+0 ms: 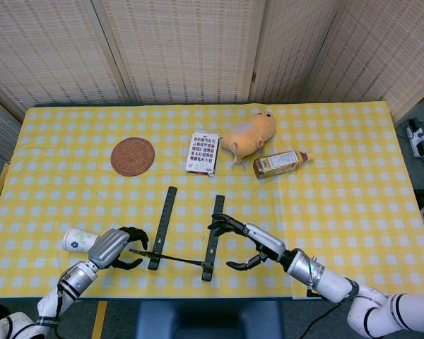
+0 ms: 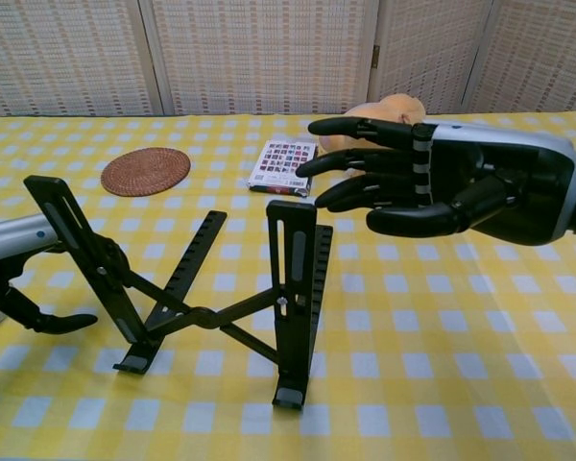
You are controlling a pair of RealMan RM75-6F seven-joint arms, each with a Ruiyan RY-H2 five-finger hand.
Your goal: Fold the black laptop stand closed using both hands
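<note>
Both hands spread, empty, beside open laptop stand; no legible writing

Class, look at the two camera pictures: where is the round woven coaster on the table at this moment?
In the head view the woven coaster lies left of centre on the yellow checked tablecloth, left of the patterned card pack and beyond the black laptop stand.
</note>
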